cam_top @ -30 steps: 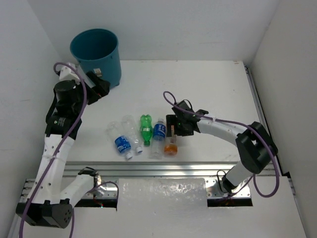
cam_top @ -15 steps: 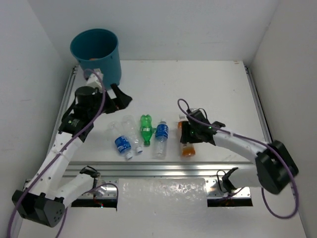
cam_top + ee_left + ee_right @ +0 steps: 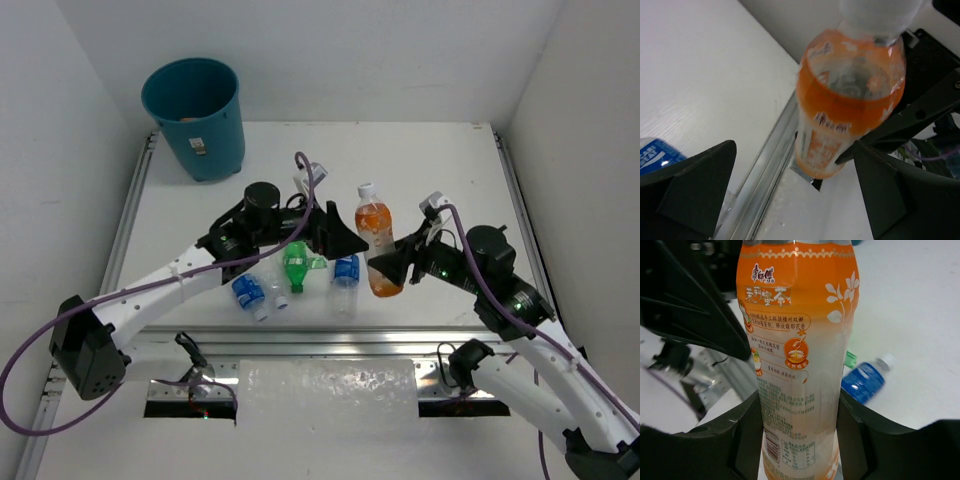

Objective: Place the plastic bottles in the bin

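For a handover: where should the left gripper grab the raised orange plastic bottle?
Probably high on the orange plastic bottle, under its white cap, from the left: the right gripper clamps its lower part, leaving the top free beside the open left gripper.

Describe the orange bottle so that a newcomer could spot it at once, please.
Look over the middle of the table. The right gripper holds the orange bottle there. Only it is orange and lifted; the other bottles lie flat.
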### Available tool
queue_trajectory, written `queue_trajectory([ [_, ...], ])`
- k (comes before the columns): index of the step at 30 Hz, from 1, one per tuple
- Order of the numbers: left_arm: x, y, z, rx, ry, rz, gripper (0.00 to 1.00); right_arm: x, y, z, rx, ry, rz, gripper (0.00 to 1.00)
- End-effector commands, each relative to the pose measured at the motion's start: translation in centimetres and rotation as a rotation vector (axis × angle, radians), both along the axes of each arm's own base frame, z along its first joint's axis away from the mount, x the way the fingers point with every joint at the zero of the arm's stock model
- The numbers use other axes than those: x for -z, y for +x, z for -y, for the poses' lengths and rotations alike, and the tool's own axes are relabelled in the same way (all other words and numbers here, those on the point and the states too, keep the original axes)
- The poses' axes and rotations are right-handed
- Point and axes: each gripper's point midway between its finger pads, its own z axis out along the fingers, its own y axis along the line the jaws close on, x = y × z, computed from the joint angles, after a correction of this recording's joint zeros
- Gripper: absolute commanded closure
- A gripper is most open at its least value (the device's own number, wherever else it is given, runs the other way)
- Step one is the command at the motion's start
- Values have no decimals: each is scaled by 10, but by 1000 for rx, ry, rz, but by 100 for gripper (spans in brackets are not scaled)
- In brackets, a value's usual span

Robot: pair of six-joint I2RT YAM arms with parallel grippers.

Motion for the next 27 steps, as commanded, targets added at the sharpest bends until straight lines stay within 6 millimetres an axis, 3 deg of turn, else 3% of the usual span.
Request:
queue_trajectory([
  [1, -66, -20, 24, 138, -172, 183, 0, -27, -30, -21, -236, 52, 83, 77],
  [6, -67, -36, 40, 250, -211, 192, 0, -37, -44, -29, -329, 86, 83, 77],
  [8, -64, -44, 43, 285, -225, 180, 7, -39, -45, -29, -328, 88, 83, 76],
  [12, -62, -39, 45, 256, -209, 165, 74, -40, -42, -27, -308, 84, 94, 72],
  [13, -68, -31, 45, 215, -202, 179, 100, -37, -40, -25, -291, 79, 87, 63],
  [14, -62, -27, 44, 189, -168, 152, 100, -35, -37, -23, -265, 75, 85, 36],
  [15, -61, -20, 42, 149, -146, 144, 100, -34, -29, -15, -190, 69, 88, 18],
  [16, -75, -11, 39, 102, -134, 180, 100, -31, -25, -11, -154, 59, 85, 2],
  [18, -62, 27, 17, -132, 0, 150, 100, -24, -18, 3, -63, 17, 79, 1],
  [19, -87, 54, -2, -294, 9, 182, 100, -27, -16, 9, -26, 6, 83, 1],
  [20, -82, 75, -30, -402, 72, 147, 100, -26, -12, 16, 19, -12, 74, 1],
  [21, -109, 91, -51, -495, 54, 171, 100, -19, -5, 32, 119, -56, 48, 1],
  [22, -114, 108, -77, -598, 72, 163, 100, -22, -1, 41, 180, -67, 46, 1],
  [23, -124, 132, -115, -720, 66, 168, 100, -20, 2, 51, 239, -87, 31, 1],
  [24, -134, 143, -135, -781, 60, 177, 100, -11, 2, 61, 288, -117, -4, 1],
  [25, -158, 153, -160, -878, 41, 214, 100, -10, 8, 73, 374, -133, -18, 1],
  [27, -162, 180, -208, -1052, 91, 213, 100, -1, 8, 79, 400, -167, -51, 1],
])
